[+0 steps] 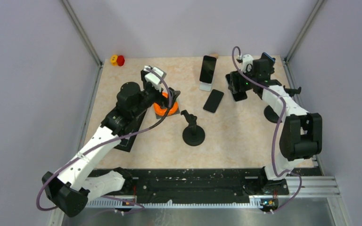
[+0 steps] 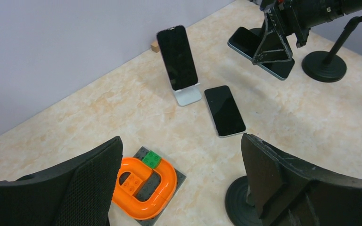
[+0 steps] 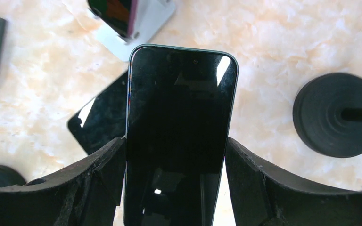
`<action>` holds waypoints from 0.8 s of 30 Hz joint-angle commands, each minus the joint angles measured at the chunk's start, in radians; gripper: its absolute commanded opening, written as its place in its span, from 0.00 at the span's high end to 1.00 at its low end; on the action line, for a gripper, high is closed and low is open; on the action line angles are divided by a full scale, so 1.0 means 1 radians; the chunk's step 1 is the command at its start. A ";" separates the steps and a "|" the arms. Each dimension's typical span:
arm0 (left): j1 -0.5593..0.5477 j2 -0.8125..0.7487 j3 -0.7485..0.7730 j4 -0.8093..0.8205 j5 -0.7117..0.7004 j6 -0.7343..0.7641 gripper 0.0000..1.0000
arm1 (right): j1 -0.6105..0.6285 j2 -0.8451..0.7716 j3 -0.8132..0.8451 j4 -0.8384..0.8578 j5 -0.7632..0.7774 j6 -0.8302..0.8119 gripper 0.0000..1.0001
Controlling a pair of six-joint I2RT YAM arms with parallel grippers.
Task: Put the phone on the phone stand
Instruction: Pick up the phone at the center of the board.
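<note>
My right gripper (image 3: 175, 157) is shut on a dark phone (image 3: 179, 108), one finger pressed to each long edge; the left wrist view shows this phone (image 2: 272, 67) tilted just above the table. It hangs at the back right (image 1: 238, 90). A second phone (image 1: 213, 100) lies flat on the table. A third phone (image 1: 208, 68) leans on a white phone stand (image 1: 205, 86). One black phone stand (image 1: 193, 130) with a round base stands mid-table, bare. My left gripper (image 2: 181, 162) is open and holds nothing, hovering over an orange toy.
An orange track loop with a green brick (image 2: 143, 186) sits on a grey plate under the left gripper. Another black round-based stand (image 1: 273, 113) is beside the right arm. A red and yellow item (image 1: 118, 60) lies in the back left corner.
</note>
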 commanded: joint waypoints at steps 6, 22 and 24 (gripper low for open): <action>0.010 0.121 0.164 -0.045 0.193 -0.140 0.01 | -0.002 -0.214 -0.004 0.056 -0.175 0.014 0.91; 0.005 0.511 0.495 0.000 0.500 -0.602 0.01 | 0.055 -0.421 -0.153 0.169 -0.334 0.042 0.94; 0.003 0.582 0.564 -0.005 0.513 -0.666 0.03 | 0.057 -0.423 -0.156 0.170 -0.342 0.042 0.94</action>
